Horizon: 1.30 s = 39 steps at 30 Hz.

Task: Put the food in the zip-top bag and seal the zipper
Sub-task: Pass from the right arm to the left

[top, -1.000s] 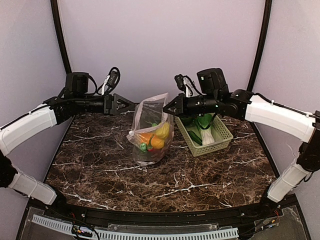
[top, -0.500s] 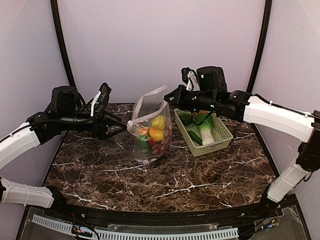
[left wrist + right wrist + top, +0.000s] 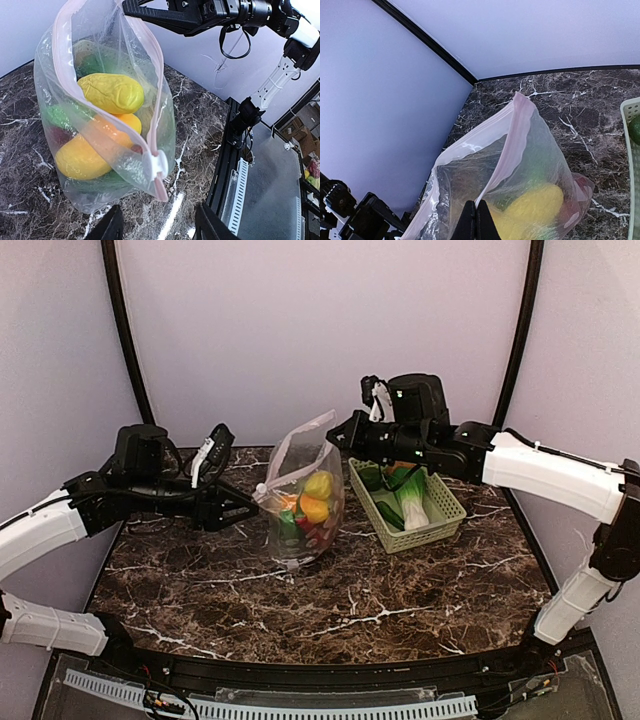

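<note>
The zip-top bag (image 3: 300, 502) hangs over the table, tilted, with its mouth open. My right gripper (image 3: 336, 436) is shut on the bag's upper mouth edge; in the right wrist view its gripper (image 3: 476, 220) pinches the pink zipper (image 3: 512, 145). The bag holds food: a smooth yellow piece (image 3: 112, 92), a yellow-orange piece (image 3: 82, 157) and green and red pieces. My left gripper (image 3: 250, 503) is open and empty just left of the bag's low corner. In the left wrist view its gripper (image 3: 160, 230) sits below the white slider (image 3: 157, 167) on the zipper (image 3: 159, 107).
A pale green lattice basket (image 3: 445, 508) stands right of the bag under my right arm. It holds bok choy (image 3: 410, 502), a cucumber (image 3: 388, 512) and a green pepper (image 3: 372, 478). The table's back wall is close behind.
My left gripper has left the bag's upper left corner and dropped down and to the left, open. The bag now hangs from my right gripper alone and has tilted.
</note>
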Tool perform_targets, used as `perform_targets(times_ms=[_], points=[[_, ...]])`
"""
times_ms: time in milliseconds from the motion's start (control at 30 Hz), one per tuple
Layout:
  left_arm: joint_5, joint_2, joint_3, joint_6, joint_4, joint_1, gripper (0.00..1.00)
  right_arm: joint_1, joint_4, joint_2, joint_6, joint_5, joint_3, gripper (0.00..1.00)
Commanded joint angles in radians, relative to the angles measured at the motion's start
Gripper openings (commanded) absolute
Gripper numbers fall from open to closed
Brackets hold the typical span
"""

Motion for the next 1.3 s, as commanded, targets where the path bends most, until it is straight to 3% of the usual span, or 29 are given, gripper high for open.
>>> perform_targets(times_ms=[0, 300, 567, 1033, 1200, 1267], points=[[0.007, 0.009, 0.000, -0.026, 0.050, -0.014, 0.46, 0.009, 0.050, 0.009, 0.002, 0.029, 0.031, 0.00], [-0.015, 0.033, 0.014, -0.033, 0.064, -0.016, 0.22, 0.010, 0.050, 0.015, 0.002, 0.027, 0.029, 0.00], [-0.012, 0.050, 0.024, -0.052, 0.098, -0.016, 0.16, 0.010, 0.049, 0.017, -0.002, 0.025, 0.029, 0.00], [-0.014, 0.065, 0.033, -0.063, 0.120, -0.017, 0.17, 0.010, 0.043, 0.017, -0.007, 0.025, 0.029, 0.00], [-0.043, 0.061, 0.043, -0.075, 0.132, -0.016, 0.02, 0.010, 0.032, 0.008, -0.020, 0.024, 0.037, 0.00], [-0.076, 0.058, 0.071, -0.070, 0.121, -0.016, 0.01, 0.010, 0.017, -0.006, -0.031, 0.030, 0.045, 0.00]])
